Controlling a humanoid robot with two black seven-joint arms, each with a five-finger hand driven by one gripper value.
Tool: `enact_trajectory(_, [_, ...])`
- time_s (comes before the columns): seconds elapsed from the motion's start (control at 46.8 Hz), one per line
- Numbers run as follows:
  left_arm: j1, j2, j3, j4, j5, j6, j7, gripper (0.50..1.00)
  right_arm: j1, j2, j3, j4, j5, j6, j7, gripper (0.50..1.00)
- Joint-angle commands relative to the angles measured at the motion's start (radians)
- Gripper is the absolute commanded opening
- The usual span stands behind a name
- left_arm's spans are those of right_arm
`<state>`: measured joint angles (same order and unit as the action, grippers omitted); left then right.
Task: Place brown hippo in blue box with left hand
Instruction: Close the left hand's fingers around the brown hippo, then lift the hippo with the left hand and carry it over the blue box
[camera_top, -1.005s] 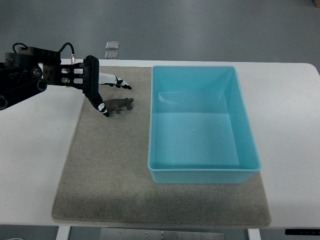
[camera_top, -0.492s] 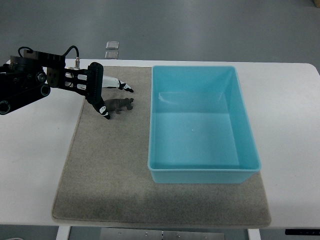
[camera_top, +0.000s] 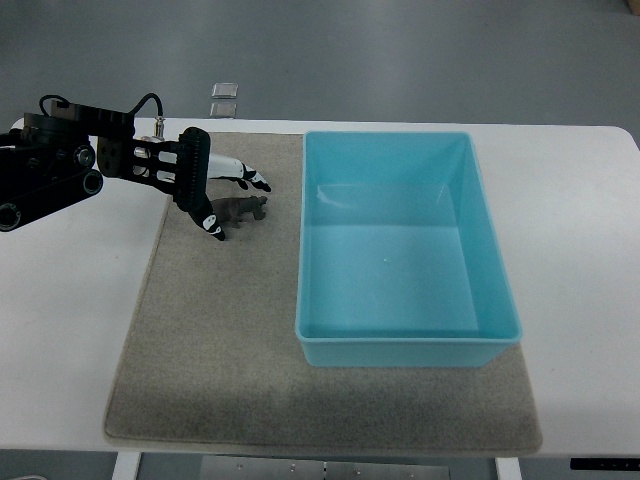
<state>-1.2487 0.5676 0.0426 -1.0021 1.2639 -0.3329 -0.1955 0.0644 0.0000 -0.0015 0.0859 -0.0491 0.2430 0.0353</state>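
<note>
A small brown hippo (camera_top: 243, 209) lies on the grey mat (camera_top: 220, 340), just left of the blue box (camera_top: 400, 250). My left hand (camera_top: 232, 203) reaches in from the left edge, and its spread fingers (camera_top: 246, 177) straddle the hippo: one finger passes behind it, another ends at its near left side. The hand is open and I cannot tell whether it touches the toy. The blue box holds nothing. The right arm does not show.
The mat lies on a white table (camera_top: 70, 330). Two small clear squares (camera_top: 223, 98) sit at the table's far edge, behind the mat.
My left hand has slid a little to the right, so its fingers now reach around the hippo. The hippo and the box have stayed put.
</note>
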Motion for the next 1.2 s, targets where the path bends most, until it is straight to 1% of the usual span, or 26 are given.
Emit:
enact_trajectory(0.0, [0.002, 0.001, 0.0, -0.001, 0.0, -0.003, 0.001, 0.864, 0.0, 0.0, 0.0, 0.0, 0.0, 0.001, 0.0, 0.936])
enact_trajectory(0.064, [0.002, 0.001, 0.002, 0.0, 0.002, -0.005, 0.002, 0.851, 0.0, 0.0, 0.0, 0.0, 0.0, -0.001, 0.0, 0.936])
enact_trajectory(0.107, [0.0, 0.003, 0.002, 0.0, 0.002, -0.005, 0.002, 0.823, 0.0, 0.0, 0.0, 0.0, 0.0, -0.001, 0.0, 0.936])
enact_trajectory(0.192, [0.0, 0.005, 0.002, 0.0, 0.002, -0.006, 0.004, 0.812, 0.0, 0.0, 0.0, 0.0, 0.0, -0.001, 0.0, 0.936])
enact_trajectory(0.235, [0.0, 0.005, 0.002, 0.0, 0.002, -0.006, 0.008, 0.795, 0.0, 0.0, 0.0, 0.0, 0.0, -0.001, 0.0, 0.936])
enact_trajectory(0.342, [0.002, 0.006, 0.002, 0.002, 0.002, -0.006, 0.022, 0.776, 0.0, 0.0, 0.0, 0.0, 0.0, 0.001, 0.0, 0.936])
enact_trajectory(0.47, [0.002, 0.006, 0.002, 0.002, 0.002, -0.006, 0.025, 0.707, 0.0, 0.0, 0.0, 0.0, 0.0, 0.001, 0.0, 0.936])
enact_trajectory(0.535, [0.002, 0.008, 0.002, 0.002, 0.002, -0.006, 0.025, 0.69, 0.0, 0.0, 0.0, 0.0, 0.0, 0.001, 0.0, 0.936])
enact_trajectory(0.577, [0.002, 0.008, 0.002, 0.002, 0.002, -0.006, 0.027, 0.651, 0.0, 0.0, 0.0, 0.0, 0.0, -0.001, 0.0, 0.936])
enact_trajectory(0.641, [0.002, 0.008, 0.0, 0.002, 0.002, -0.005, 0.028, 0.581, 0.0, 0.0, 0.0, 0.0, 0.0, 0.001, 0.0, 0.936])
enact_trajectory(0.706, [0.002, 0.006, 0.0, 0.0, 0.002, -0.005, 0.042, 0.5, 0.0, 0.0, 0.0, 0.0, 0.0, -0.001, 0.0, 0.936])
enact_trajectory(0.791, [0.0, 0.006, 0.0, 0.0, 0.008, -0.005, 0.051, 0.5, 0.0, 0.0, 0.0, 0.0, 0.0, -0.001, 0.0, 0.936])
enact_trajectory(1.176, [-0.015, 0.005, -0.015, 0.0, 0.011, 0.009, 0.053, 0.5, 0.0, 0.0, 0.0, 0.0, 0.0, -0.001, 0.0, 0.936])
